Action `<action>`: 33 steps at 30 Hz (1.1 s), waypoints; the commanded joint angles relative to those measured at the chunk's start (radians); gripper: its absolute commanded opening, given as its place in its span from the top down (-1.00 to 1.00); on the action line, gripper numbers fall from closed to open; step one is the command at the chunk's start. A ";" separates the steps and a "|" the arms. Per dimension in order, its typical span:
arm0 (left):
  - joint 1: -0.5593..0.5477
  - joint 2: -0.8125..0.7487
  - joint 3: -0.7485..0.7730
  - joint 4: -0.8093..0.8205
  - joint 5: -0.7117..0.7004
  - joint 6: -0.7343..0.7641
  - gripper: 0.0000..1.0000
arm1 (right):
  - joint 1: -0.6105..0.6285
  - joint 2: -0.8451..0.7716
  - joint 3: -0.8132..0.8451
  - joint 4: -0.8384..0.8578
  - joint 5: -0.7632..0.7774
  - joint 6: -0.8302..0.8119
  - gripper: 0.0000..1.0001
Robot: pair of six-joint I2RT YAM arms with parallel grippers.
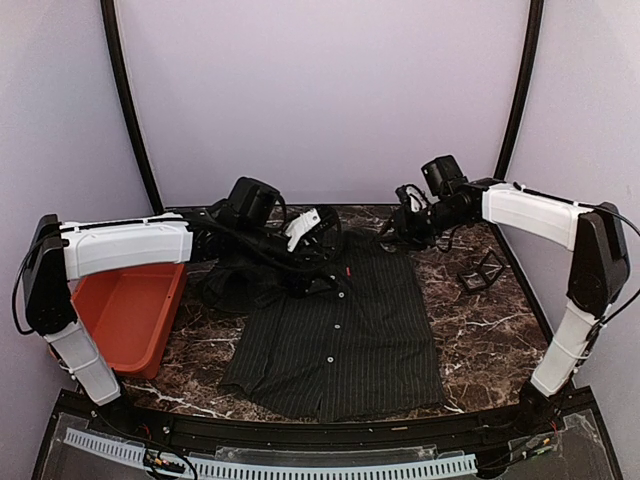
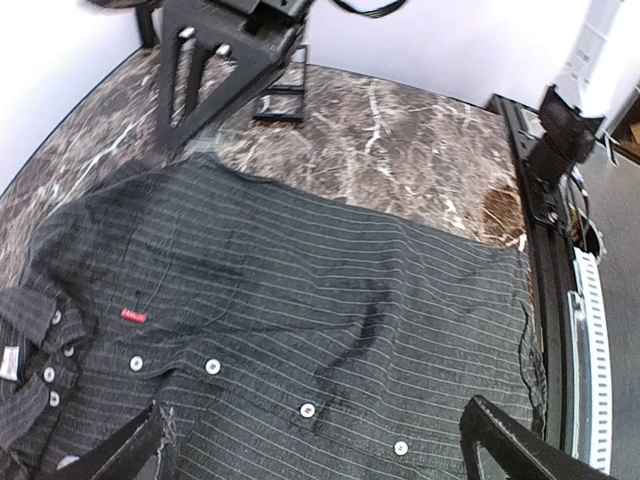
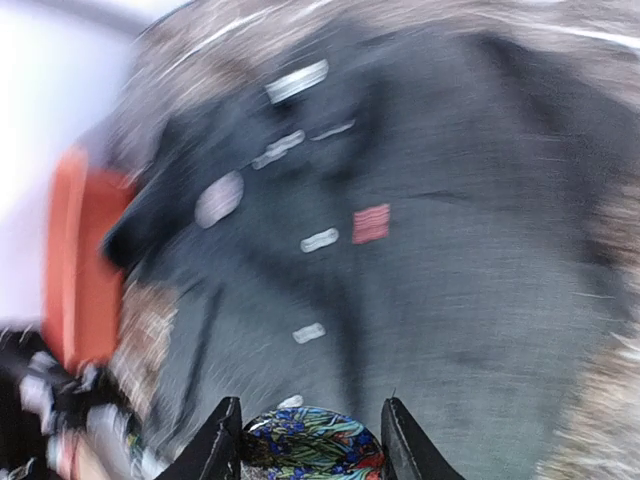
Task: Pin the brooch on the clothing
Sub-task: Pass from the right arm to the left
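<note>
From where I stand, the dark, nearly black pinstriped short-sleeved shirt (image 1: pixel 350 340) lies spread flat in the middle of the brown marble-patterned table (image 1: pixel 480 340), hem toward the arms and collar toward the far wall. White buttons run down its front, and a tiny red tag (image 2: pixel 133 315) sits on the chest. The collar end and one sleeve are rumpled.

The left gripper (image 2: pixel 315 410) hangs over the chest with its jaws spread wide and nothing in them; its arm crosses the collar and hides part of it from above. The right gripper (image 3: pixel 311 405) is above the shirt's far right shoulder, clamped on a round brooch (image 3: pixel 315 440) with a blue, green and red floral pattern. That wrist view is badly blurred.

An orange plastic bin (image 1: pixel 125 310) sits beside the shirt on the left, and a small black wire stand (image 1: pixel 482 270) sits to its right.
</note>
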 commanded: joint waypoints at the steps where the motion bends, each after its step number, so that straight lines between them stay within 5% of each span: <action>1: 0.004 -0.068 -0.050 -0.029 0.120 0.142 -0.98 | 0.068 0.050 0.044 -0.007 -0.312 -0.117 0.17; 17: 0.067 -0.115 -0.147 0.100 0.212 0.167 -0.98 | 0.167 0.084 0.053 0.105 -0.744 -0.157 0.16; 33: 0.068 -0.147 -0.182 0.168 0.314 0.169 -0.96 | 0.268 0.118 0.064 0.109 -0.822 -0.189 0.17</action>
